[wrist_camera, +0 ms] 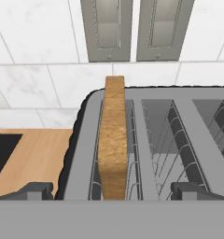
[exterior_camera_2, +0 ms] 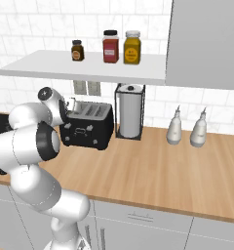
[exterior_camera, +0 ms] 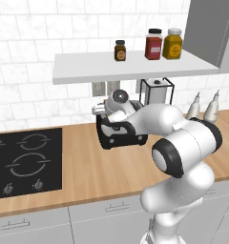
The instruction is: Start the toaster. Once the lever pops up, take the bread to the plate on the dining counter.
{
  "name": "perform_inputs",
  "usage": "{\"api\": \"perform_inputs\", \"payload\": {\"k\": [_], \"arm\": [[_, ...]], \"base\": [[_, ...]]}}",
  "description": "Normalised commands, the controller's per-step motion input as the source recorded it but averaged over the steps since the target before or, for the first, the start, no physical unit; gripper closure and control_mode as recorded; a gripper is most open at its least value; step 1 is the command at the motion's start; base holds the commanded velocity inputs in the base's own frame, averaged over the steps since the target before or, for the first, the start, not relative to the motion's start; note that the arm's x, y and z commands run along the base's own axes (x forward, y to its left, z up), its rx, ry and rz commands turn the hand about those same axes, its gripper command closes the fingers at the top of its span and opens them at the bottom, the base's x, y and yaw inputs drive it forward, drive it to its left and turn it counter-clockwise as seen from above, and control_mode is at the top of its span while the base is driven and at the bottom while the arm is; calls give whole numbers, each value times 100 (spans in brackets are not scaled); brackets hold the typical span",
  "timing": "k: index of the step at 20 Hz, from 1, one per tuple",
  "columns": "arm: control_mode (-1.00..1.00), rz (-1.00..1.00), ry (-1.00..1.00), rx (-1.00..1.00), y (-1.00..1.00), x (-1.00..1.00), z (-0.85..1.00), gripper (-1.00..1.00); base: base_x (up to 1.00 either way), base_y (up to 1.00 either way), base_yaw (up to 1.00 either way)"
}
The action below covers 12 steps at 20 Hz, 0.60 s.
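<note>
Pincer (wrist_camera: 107,191) is held wide apart directly above the toaster (wrist_camera: 151,144), straddling the bread (wrist_camera: 113,140) standing in its leftmost slot. Bread pickup judged in hand; descent and closing needed next.

The toaster (exterior_camera_2: 87,126) stands on the worktop (exterior_camera_2: 153,166) against the wall, with the bread (wrist_camera: 113,140) upright in its leftmost slot. A paper towel holder (exterior_camera_2: 129,111) stands just right of it, two bottles (exterior_camera_2: 174,126) farther right, a hob (exterior_camera: 26,162) to its left, and three jars (exterior_camera_2: 110,46) on the shelf (exterior_camera_2: 85,68) above.

A home kitchen: white tiled wall, wooden surface (exterior_camera_2: 158,166) over grey drawers, black stovetop (exterior_camera: 23,162), toaster (exterior_camera_2: 87,126), paper towel roll (exterior_camera_2: 129,118), and spice jars (exterior_camera_2: 121,47) on a shelf (exterior_camera_2: 85,68).
</note>
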Motion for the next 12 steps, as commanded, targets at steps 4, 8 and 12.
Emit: {"api": "perform_inputs", "payload": {"k": [4,8,12], "arm": [[-100,0,0,0,0,0,0,-100],[-100,0,0,0,0,2,0,-100],[-100,0,0,0,0,11,0,-100]], "base": [[0,0,0],[0,0,0],[0,0,0]]}}
